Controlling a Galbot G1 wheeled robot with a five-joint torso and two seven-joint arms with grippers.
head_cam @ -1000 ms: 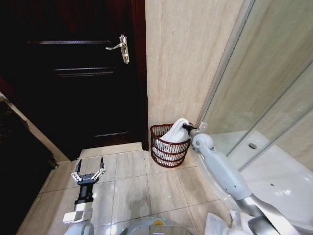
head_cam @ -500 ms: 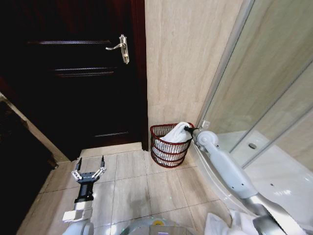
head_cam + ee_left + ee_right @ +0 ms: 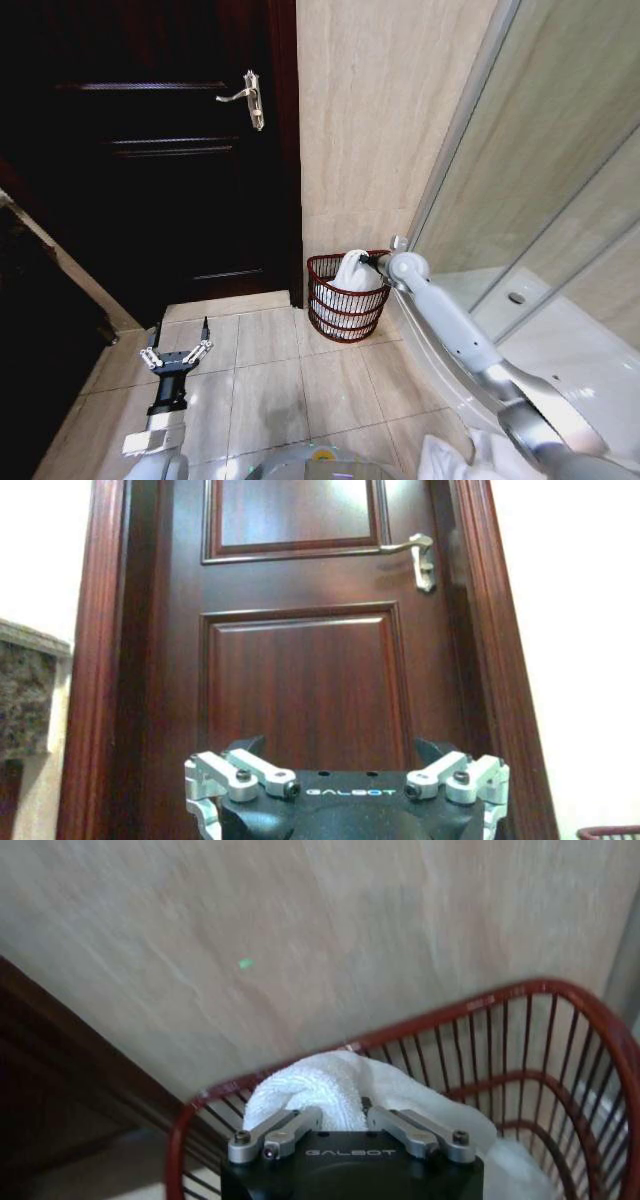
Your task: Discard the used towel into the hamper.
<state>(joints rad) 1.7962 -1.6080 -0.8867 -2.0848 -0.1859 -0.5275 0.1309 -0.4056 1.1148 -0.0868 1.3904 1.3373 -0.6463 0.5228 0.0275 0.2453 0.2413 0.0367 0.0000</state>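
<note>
The hamper (image 3: pixel 345 305), a dark red wire basket, stands on the floor in the corner between the door frame and the tiled wall. The white towel (image 3: pixel 350 271) rises as a bunched mound inside it. My right gripper (image 3: pixel 371 261) is at the hamper's top rim, shut on the towel. In the right wrist view, the towel (image 3: pixel 318 1084) sits between the fingers of the right gripper (image 3: pixel 338 1114), inside the hamper's rim (image 3: pixel 560 990). Over the floor tiles to the left, my left gripper (image 3: pixel 178 345) hangs open and holds nothing. In its wrist view the left gripper (image 3: pixel 345 754) faces the door.
A dark wooden door (image 3: pixel 160 150) with a metal lever handle (image 3: pixel 247 96) fills the left. A glass shower screen (image 3: pixel 540 180) and a white shower tray (image 3: pixel 570 370) are on the right. Beige floor tiles (image 3: pixel 270 380) lie between them.
My right gripper has moved left and lower over the hamper, and the towel mound now sits lower inside it. The left gripper has drifted slightly to the left and up.
</note>
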